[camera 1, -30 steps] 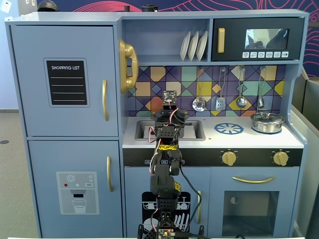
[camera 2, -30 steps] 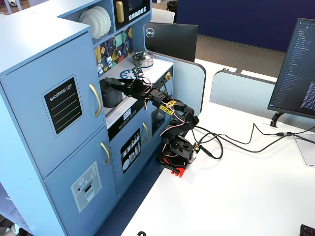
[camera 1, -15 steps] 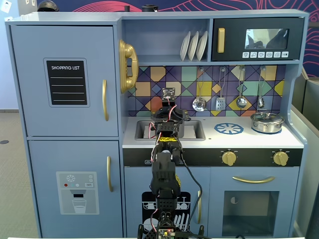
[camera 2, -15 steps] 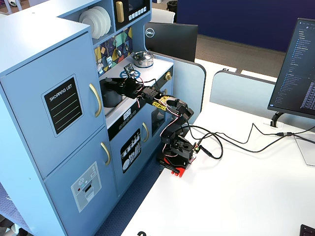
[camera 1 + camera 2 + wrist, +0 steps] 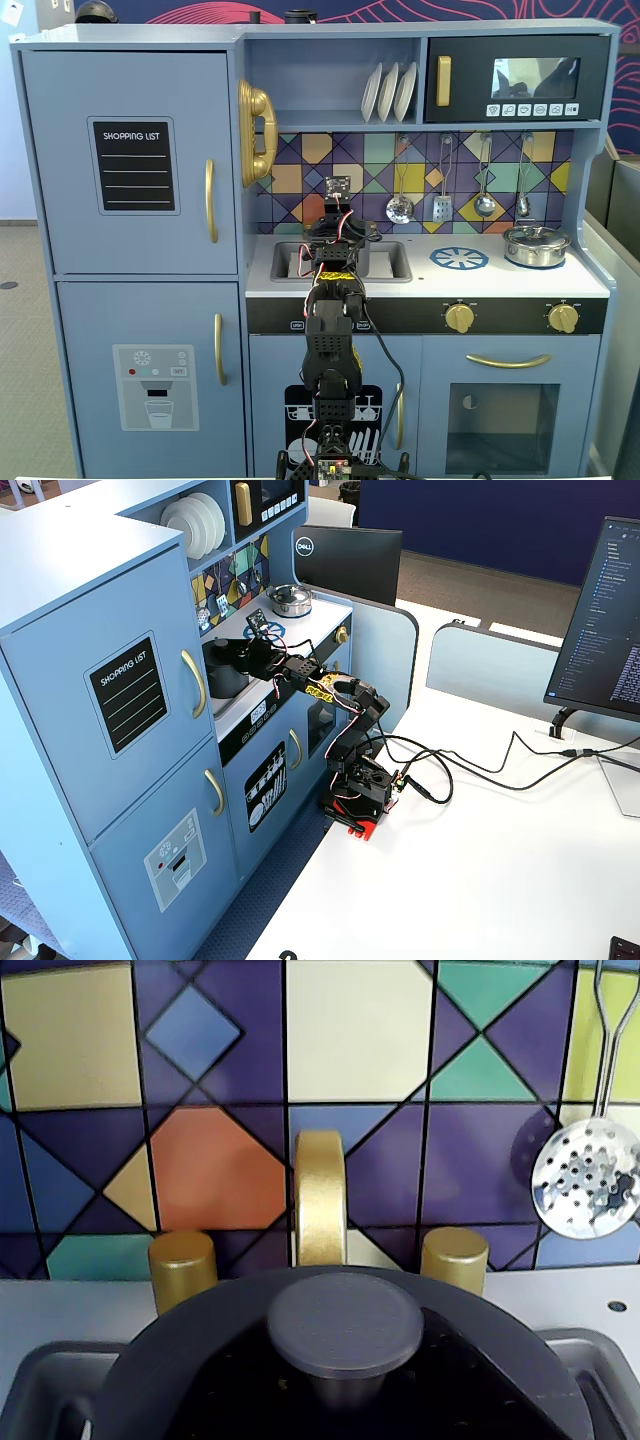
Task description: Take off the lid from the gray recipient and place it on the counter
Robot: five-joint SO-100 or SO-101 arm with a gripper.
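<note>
The dark-gray lid [image 5: 345, 1322] fills the bottom of the wrist view, its round knob facing the camera. Black jaws lie against both sides of the knob's stem, so my gripper [image 5: 345, 1392] is shut on it. The gray recipient [image 5: 222, 675] stands in the sink recess [image 5: 392, 263] of the white counter [image 5: 520, 282]. In the front fixed view the arm hides the recipient, and my gripper [image 5: 337, 233] sits over the sink. In the side fixed view my gripper [image 5: 243, 652] is at the recipient's top. I cannot tell whether the lid is lifted off the rim.
A gold tap [image 5: 320, 1195] and two gold knobs [image 5: 182, 1265] stand just behind the lid against the tiled wall. A slotted spoon [image 5: 585, 1185] hangs at the right. A shiny silver pot [image 5: 536, 245] sits at the counter's right end, beside the burner print [image 5: 459, 259].
</note>
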